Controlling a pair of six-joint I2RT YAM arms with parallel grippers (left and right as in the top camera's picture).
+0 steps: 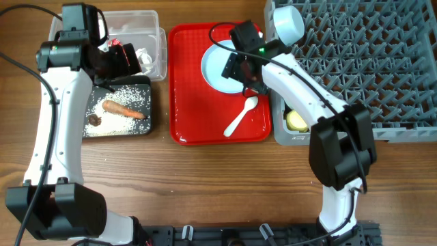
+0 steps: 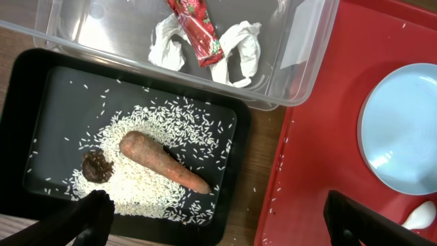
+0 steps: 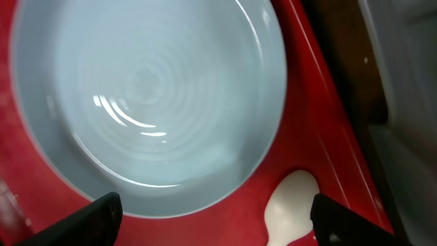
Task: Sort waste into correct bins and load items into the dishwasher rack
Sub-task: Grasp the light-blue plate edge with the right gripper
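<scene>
A light blue plate (image 1: 215, 65) and a white plastic spoon (image 1: 240, 117) lie on the red serving tray (image 1: 194, 102). My right gripper (image 1: 239, 68) is open and empty just above the plate's near rim (image 3: 143, 96), its fingertips (image 3: 218, 215) on either side of the spoon's bowl (image 3: 290, 205). My left gripper (image 2: 222, 225) is open and empty, above the black tray's far edge. The black tray holds rice (image 2: 150, 184), the carrot stick (image 2: 164, 160) and the brown lump (image 2: 97, 166). The clear tub (image 2: 300, 75) holds the red wrapper (image 2: 198, 31) and tissue (image 2: 239, 51).
The grey rack (image 1: 369, 61) fills the right side, with a light blue bowl (image 1: 288, 24) at its far left corner and the yellow cup (image 1: 296, 121) in its near left compartment. A few rice grains lie on the red tray's left edge (image 2: 283, 147). No pale green bowl is in view.
</scene>
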